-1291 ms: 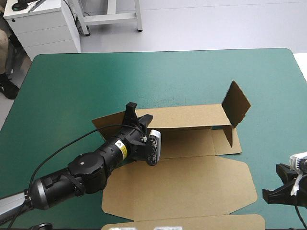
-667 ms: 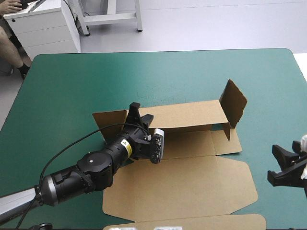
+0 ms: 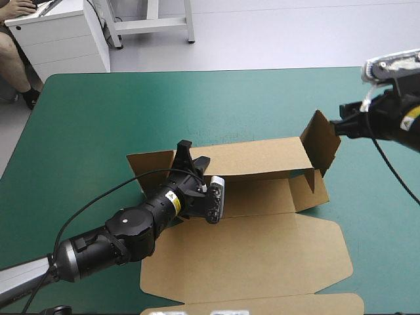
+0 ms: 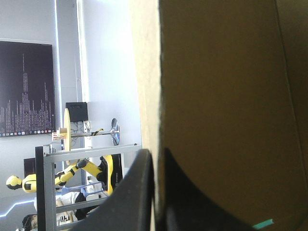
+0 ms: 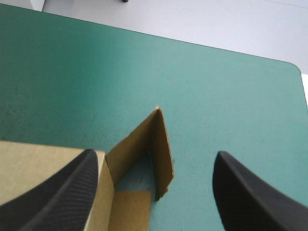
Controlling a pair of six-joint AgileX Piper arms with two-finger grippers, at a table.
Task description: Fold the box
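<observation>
The right pincer (image 5: 156, 155), spread apart, hovers close over the box's (image 3: 249, 256) upright end flap (image 5: 144, 137); the left pincer (image 4: 155, 155) clamps its rear wall (image 3: 262, 157).

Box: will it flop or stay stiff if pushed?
Probably fairly stiff: on the box, the back wall stands straight where the left gripper pinches it. Likely light: the end flap stands up alone, so a push could swing it at the crease.
</observation>
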